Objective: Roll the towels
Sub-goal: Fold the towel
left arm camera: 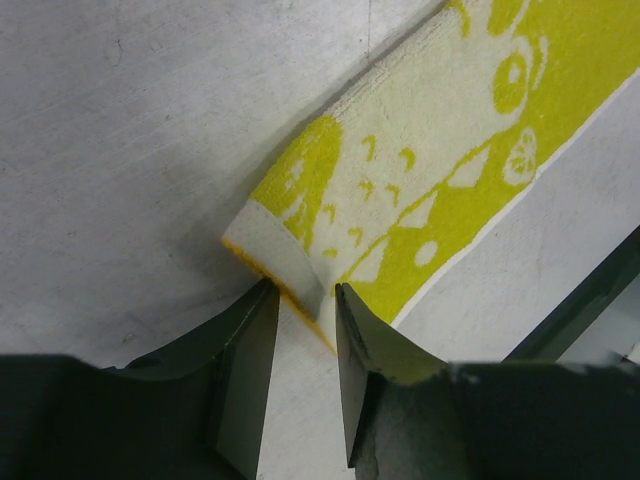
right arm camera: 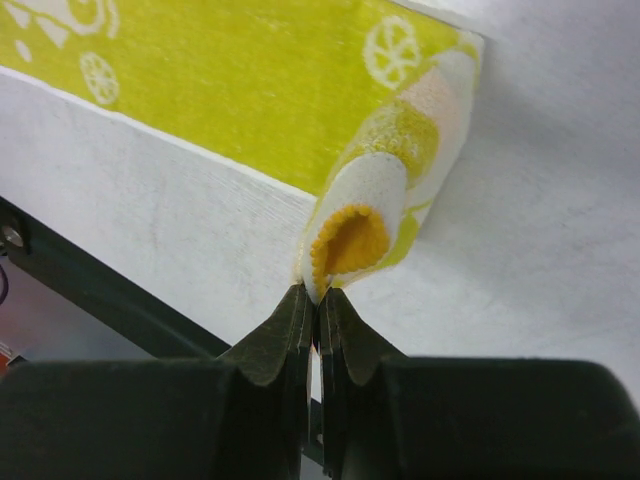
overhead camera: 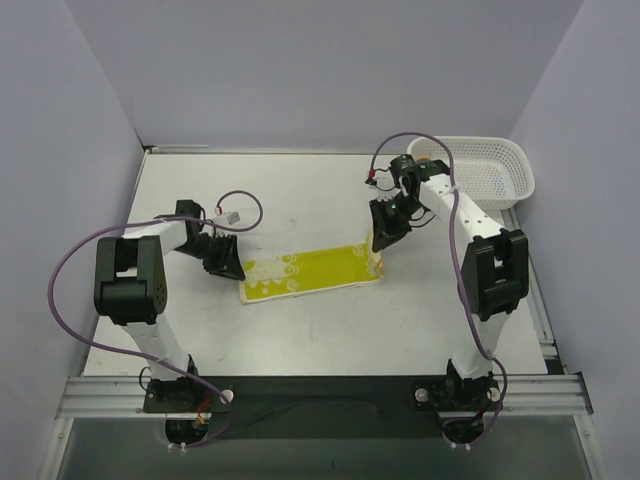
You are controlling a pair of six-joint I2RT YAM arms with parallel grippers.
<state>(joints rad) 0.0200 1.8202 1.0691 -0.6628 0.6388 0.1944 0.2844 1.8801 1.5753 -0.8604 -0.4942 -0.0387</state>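
The right gripper (right arm camera: 312,295) has its jaws pressed together, and the tips appear to nip the lower lip of the curl at the right end of the yellow towel (right arm camera: 220,90). That curl (right arm camera: 395,150) is one loose turn, with orange showing inside it. I cannot tell whether the orange is the towel's backing or a second cloth underneath.

The left gripper (left arm camera: 300,295) is part open. Its tips stand on either side of the towel's left end, where a narrow flap (left arm camera: 275,245) is turned over. There is a gap on each side of the cloth, so nothing is held there yet.

The towel lies flat in the middle of the table (overhead camera: 300,190). It runs left to right, with the right end a little farther away than the left. A white basket (overhead camera: 520,178) sits in the far right corner, well apart from the towel.

The rolling looks barely started: one turn is made at the right end and the rest is still spread out. Next, the left jaws probably need to close on their end to hold the cloth taut. The right gripper can then carry the curl leftward over the flat part. It should keep the turns tight and square to the long edges, or the roll will go cone-shaped or spring open.
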